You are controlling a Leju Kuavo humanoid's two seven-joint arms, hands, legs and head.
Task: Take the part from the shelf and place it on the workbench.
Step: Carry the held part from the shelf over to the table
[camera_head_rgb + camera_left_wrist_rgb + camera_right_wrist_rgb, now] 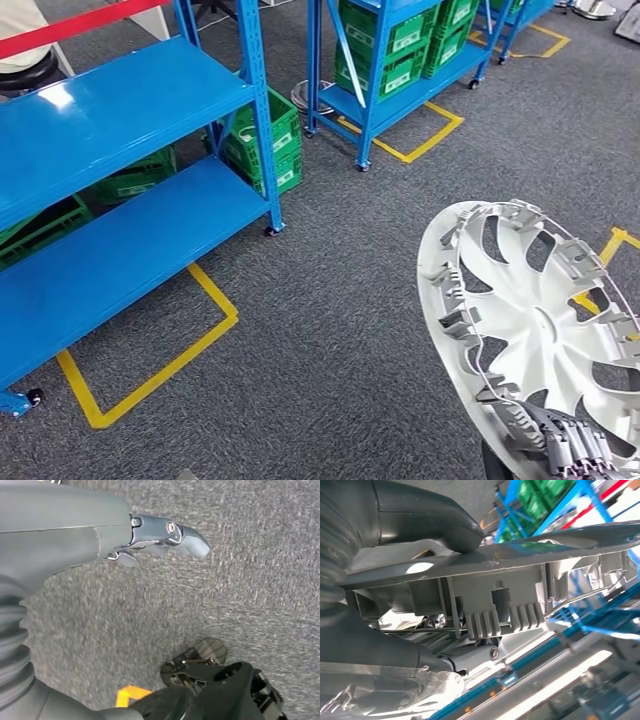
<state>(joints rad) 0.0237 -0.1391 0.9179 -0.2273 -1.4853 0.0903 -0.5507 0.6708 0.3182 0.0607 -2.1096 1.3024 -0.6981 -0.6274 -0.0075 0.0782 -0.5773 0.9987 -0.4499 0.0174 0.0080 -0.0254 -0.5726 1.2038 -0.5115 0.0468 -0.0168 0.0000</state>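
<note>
- My right hand (570, 450) sits low at my right side, dark ribbed fingers clamped on the lower rim of the part (536, 320).
- In the right wrist view my thick grey thumb (433, 522) presses one face of the rim while my fingers (376, 647) close on the other.
- My left hand (124, 535) hangs over the carpet (245, 570), fingers straight and apart, holding nothing.
- The part is a round silver-white wheel cover, held up in the air and tilted, its inner side facing me.
- It looks like moulded plastic: curved spokes, cut-out slots, ribbed clips and a thin wire ring around the rim.
- To my left stands a blue metal shelf (128, 110), smooth and glossy, on rough grey carpet marked with yellow tape (151, 375).
</note>
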